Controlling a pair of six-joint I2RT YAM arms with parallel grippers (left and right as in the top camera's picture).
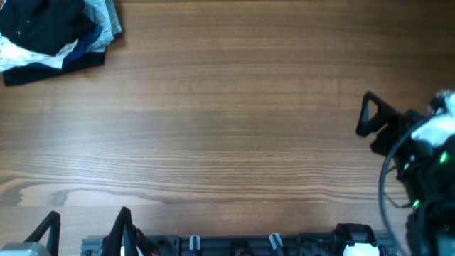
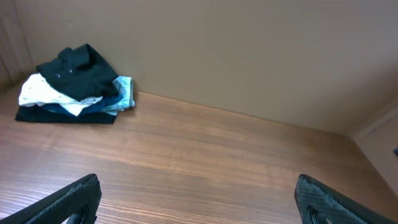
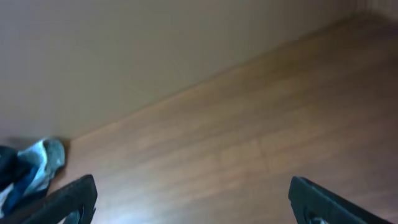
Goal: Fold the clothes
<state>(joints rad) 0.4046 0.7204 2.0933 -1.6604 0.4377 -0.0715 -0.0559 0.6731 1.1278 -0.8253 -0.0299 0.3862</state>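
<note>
Grabbing the wrong cloth is the big risk

Far off in the back left corner of the table [image 1: 227, 107] sits the black garment [image 1: 39, 25]. It is all bunched up and it lies right on top of a heap [image 1: 78, 57] of white, blue and dark clothes. It touches them. So fingers that go in too deep could pinch a white or blue piece too, and then the whole heap could come along. Fingers that pinch too little could catch only a thin bit of the soft cloth, and it could slip out. No edge or sleeve shows clearly in the lump, so it is hard to pick a good spot to hold.

The left wrist view shows the heap close to the wall [image 2: 249, 50]. A reach that goes too far could bump into it.

The left gripper [image 1: 85, 231] waits at the near edge of the table, well apart from the heap. Its two fingers [image 2: 68, 202] are spread wide and hold nothing.

The middle of the table is bare wood. That is likely the place to lay the black garment flat. If it gets dragged there in a lump, it may end up twisted.

The right gripper [image 1: 364, 114] is over on the right side, even farther from the heap. Its fingers [image 3: 62, 202] are spread wide too, with nothing between them. It has a long reach to the corner, and there the two arms could knock into each other.
</note>
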